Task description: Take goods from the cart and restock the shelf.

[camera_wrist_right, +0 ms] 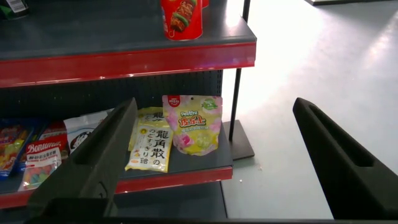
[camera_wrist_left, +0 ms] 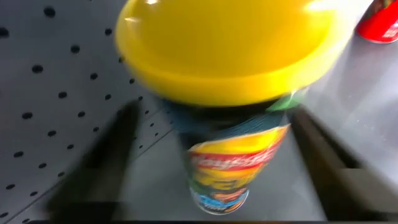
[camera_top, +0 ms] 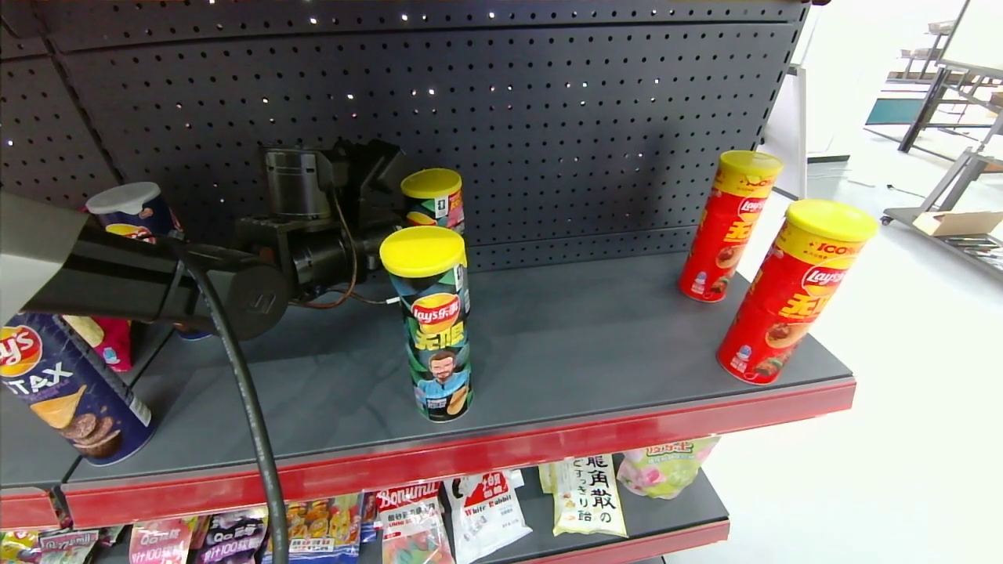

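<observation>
a green can (camera_wrist_left: 231, 158) with a yellow lid stands upright on the shelf (camera_wrist_left: 367, 93) between the left gripper's (camera_wrist_left: 214, 112) spread fingers, seemingly unclamped, probably placed to queue behind its twin (camera_top: 435, 329) nearer the edge. the right gripper (camera_wrist_right: 214, 102) gapes wide, empty.

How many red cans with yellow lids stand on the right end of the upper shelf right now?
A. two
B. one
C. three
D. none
A: two stand upright on the shelf, the rear red can close to the pegboard and the front red can near the shelf's front edge.
</observation>
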